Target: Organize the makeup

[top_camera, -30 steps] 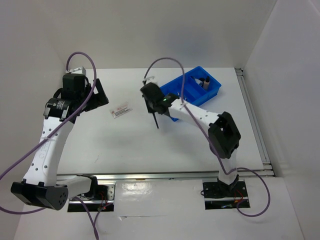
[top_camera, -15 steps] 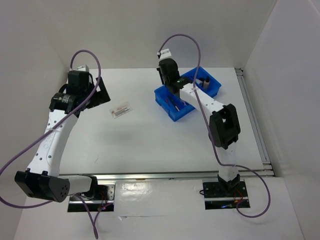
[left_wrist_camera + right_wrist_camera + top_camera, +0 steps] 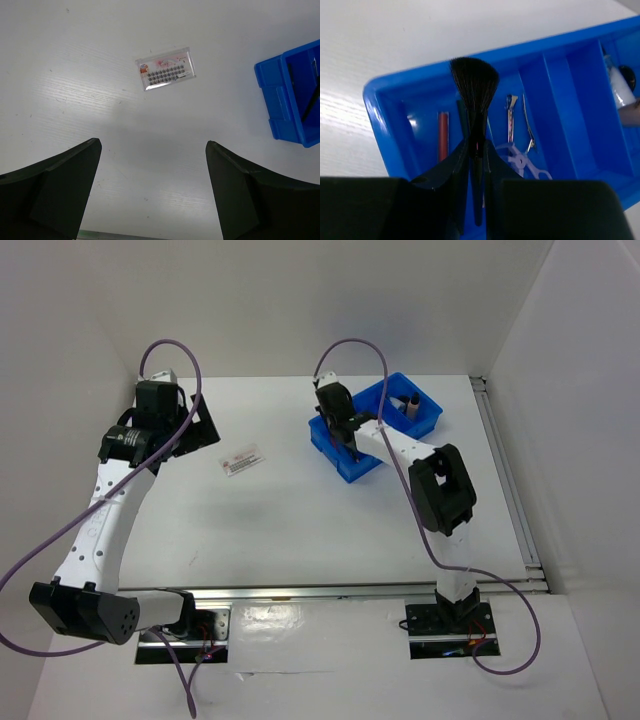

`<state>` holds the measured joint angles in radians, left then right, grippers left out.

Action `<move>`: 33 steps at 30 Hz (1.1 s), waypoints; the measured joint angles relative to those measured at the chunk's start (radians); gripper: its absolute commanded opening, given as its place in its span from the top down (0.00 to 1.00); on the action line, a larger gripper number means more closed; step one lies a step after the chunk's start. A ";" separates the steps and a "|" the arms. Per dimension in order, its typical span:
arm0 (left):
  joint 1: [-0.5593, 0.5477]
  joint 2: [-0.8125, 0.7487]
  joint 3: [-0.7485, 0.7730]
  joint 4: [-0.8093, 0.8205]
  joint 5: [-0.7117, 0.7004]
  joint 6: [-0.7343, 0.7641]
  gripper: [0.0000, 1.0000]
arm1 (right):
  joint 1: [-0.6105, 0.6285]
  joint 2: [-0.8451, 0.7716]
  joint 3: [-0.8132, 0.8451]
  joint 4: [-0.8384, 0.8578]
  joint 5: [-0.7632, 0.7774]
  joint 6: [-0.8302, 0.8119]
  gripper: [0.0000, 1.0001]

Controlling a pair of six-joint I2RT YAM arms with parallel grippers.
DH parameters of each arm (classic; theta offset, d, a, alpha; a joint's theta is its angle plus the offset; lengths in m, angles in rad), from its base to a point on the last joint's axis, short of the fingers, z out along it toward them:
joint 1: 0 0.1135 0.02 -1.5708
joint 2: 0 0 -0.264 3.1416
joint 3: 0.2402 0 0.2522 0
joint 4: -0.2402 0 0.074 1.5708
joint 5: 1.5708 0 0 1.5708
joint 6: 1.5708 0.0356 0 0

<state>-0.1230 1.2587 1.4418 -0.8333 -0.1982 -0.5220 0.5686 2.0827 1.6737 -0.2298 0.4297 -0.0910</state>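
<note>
This is a robotics lab test cell. A flat white table is boxed in on 3 sides by plain white wall panels. 2 white-and-black jointed robot arms stand on dark metal base plates bolted beside a silver aluminium rail at the near edge. Loose purple cables loop from the arms, and nothing domestic furnishes the space
</note>
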 measured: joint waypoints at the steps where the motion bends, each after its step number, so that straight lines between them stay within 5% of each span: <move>1: 0.000 0.000 0.000 0.000 0.000 0.000 0.00 | 0.000 -0.003 -0.014 -0.003 0.000 0.001 0.87; 5: 0.000 0.000 0.000 0.001 0.001 0.000 0.00 | 0.000 -0.022 -0.048 -0.021 -0.003 0.006 0.76; 7: 0.000 0.000 0.000 0.001 0.001 0.000 0.00 | 0.000 -0.038 -0.059 -0.030 -0.004 0.014 0.59; 8: 0.000 0.000 0.000 0.001 0.001 0.000 0.00 | 0.000 -0.046 -0.060 -0.040 -0.003 0.017 0.43; 11: 0.000 -0.001 0.000 0.001 0.002 0.000 0.00 | 0.000 -0.064 -0.049 -0.057 -0.003 0.026 0.28; 26: 0.019 0.059 0.000 -0.019 0.040 -0.006 0.00 | 0.081 0.088 0.589 -0.255 -0.204 0.168 0.28; 33: 0.110 0.207 -0.007 -0.024 0.129 -0.019 0.10 | 0.165 0.300 0.684 -0.366 -0.354 0.235 0.14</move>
<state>-0.0128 1.4654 1.4345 -0.8577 -0.0696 -0.5411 0.7334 2.3829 2.3573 -0.5957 0.0757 0.1444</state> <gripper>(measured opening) 0.922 0.838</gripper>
